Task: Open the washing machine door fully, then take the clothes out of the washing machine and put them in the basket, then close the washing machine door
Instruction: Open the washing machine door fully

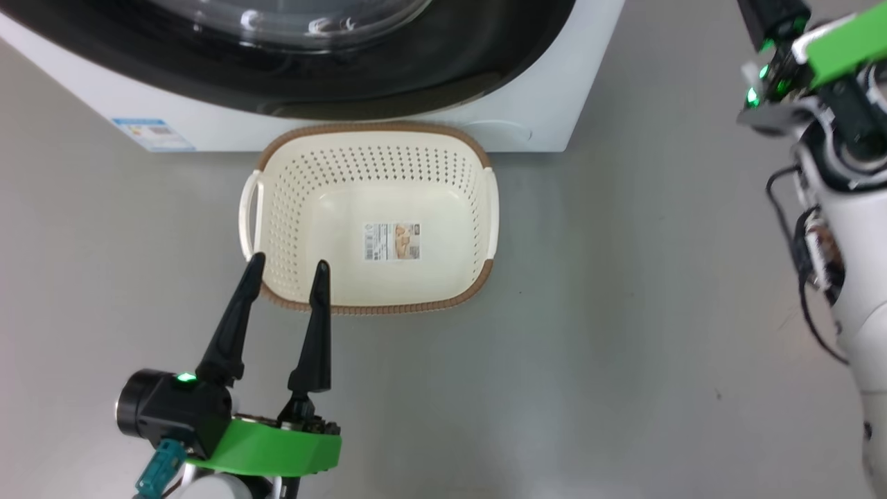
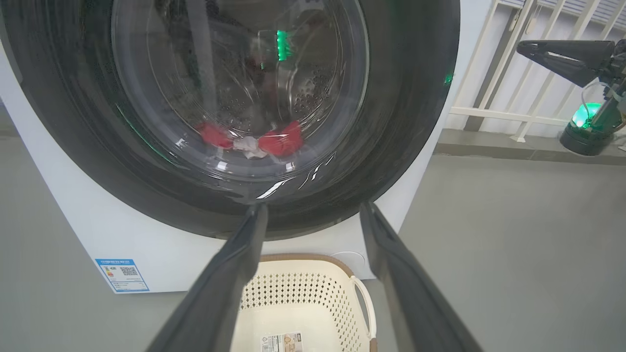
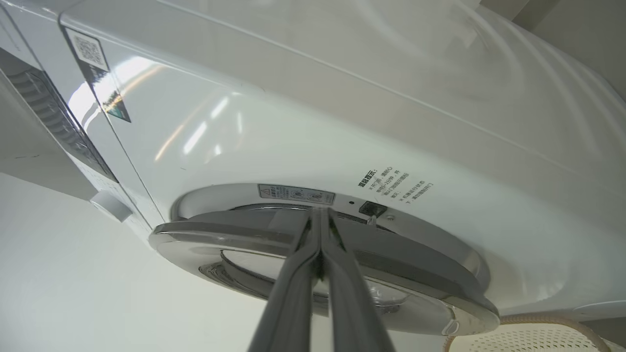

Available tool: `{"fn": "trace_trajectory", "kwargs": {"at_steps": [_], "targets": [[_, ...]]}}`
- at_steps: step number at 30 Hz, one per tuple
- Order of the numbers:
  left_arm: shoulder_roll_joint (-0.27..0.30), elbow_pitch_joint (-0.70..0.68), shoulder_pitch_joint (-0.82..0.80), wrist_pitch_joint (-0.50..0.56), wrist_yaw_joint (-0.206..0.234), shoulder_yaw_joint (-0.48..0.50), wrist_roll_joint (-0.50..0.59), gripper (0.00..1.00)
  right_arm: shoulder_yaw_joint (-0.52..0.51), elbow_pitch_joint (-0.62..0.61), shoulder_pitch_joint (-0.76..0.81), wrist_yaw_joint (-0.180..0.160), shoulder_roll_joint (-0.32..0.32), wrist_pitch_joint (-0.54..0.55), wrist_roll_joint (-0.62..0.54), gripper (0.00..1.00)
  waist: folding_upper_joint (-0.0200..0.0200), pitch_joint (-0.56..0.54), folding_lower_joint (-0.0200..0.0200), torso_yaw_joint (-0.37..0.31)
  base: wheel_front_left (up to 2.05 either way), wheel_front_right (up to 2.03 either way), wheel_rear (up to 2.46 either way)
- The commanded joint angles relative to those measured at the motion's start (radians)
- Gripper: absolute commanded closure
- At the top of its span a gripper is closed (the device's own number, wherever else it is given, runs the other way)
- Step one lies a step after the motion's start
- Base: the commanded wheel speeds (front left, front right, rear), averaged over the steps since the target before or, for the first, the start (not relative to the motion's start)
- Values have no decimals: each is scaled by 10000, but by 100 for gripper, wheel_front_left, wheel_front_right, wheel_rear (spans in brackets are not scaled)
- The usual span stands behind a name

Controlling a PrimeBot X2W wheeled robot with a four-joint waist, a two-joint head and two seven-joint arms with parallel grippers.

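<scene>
The floor (image 1: 624, 312) is smooth, plain grey, with a soft even sheen and a few small dark specks toward its right side in the head view. In the left wrist view a white railing (image 2: 508, 116) of slanted and upright bars stands along the floor's far edge, set on a low grey ledge (image 2: 489, 146). The light is diffuse and casts only faint shadows.

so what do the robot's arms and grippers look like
The left gripper and right gripper each have two long, tapering dark jaws. The left's base is a bright green bracket beside a black cylinder with a green light. The right arm is white, with loose black cables and green lights.
</scene>
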Motion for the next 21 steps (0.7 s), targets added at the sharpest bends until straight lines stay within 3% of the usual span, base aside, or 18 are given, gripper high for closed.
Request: {"fn": "trace_trajectory", "kwargs": {"at_steps": [1,9,21], "targets": [[108,-313,-220,-76,-57,255,56,0,48,-94,-375,8,-1,321,180,100,0,260,0,201,0,0,0],[108,-399,-498,-76,-110,68,39,0,137,995,-1697,8,-19,1931,763,100,0,781,0,485,0,0,0],[108,-399,-703,-76,-63,-221,-109,0,265,2115,-3173,8,-8,2897,762,100,0,1379,-1,982,0,0,0]]}}
